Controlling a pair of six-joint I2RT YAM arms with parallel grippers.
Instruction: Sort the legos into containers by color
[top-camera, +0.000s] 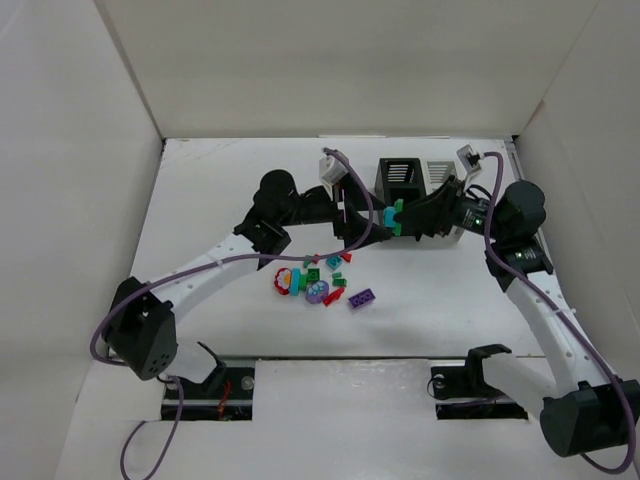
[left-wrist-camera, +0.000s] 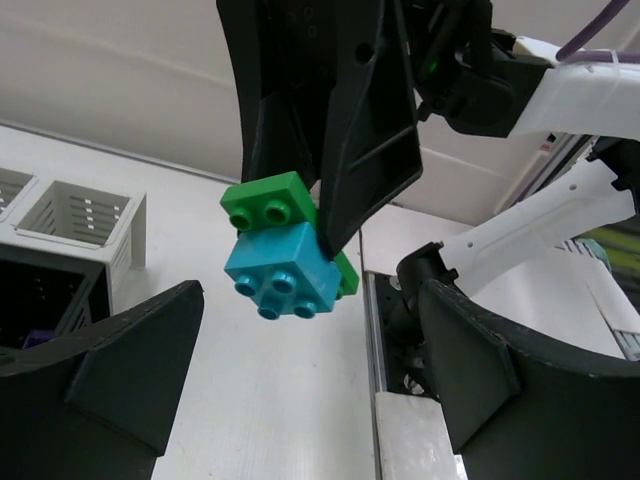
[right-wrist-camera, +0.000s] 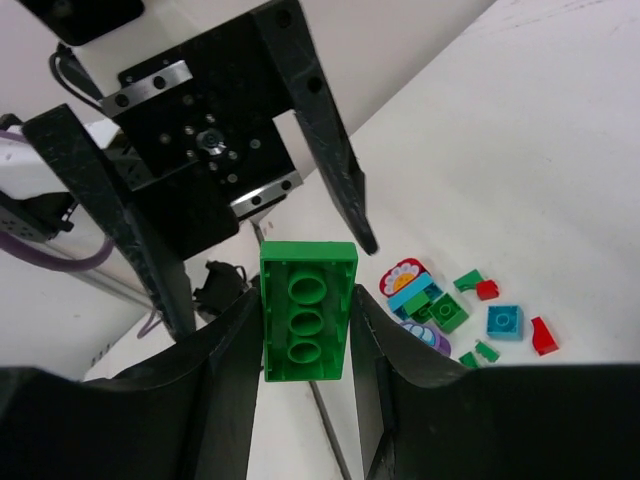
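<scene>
My right gripper (right-wrist-camera: 305, 335) is shut on a green brick (right-wrist-camera: 306, 310), which I see from its hollow underside. A teal brick (left-wrist-camera: 284, 271) is stuck to that green brick (left-wrist-camera: 264, 201); the pair hangs in the air beside the black container (top-camera: 400, 180). My left gripper (left-wrist-camera: 300, 390) is open, its fingers (left-wrist-camera: 130, 375) wide apart on either side of the teal brick and clear of it. In the top view both grippers meet at the joined bricks (top-camera: 390, 215). The other legos (top-camera: 320, 285) lie loose on the table, except a purple one in the black container. The white container (top-camera: 440, 172) adjoins the black one.
The loose pile holds a purple brick (top-camera: 362, 297), a red flower piece (top-camera: 284, 280), and small green, teal and red bricks (right-wrist-camera: 470, 310). White walls close in the table on three sides. Both arm bases sit on rails at the near edge.
</scene>
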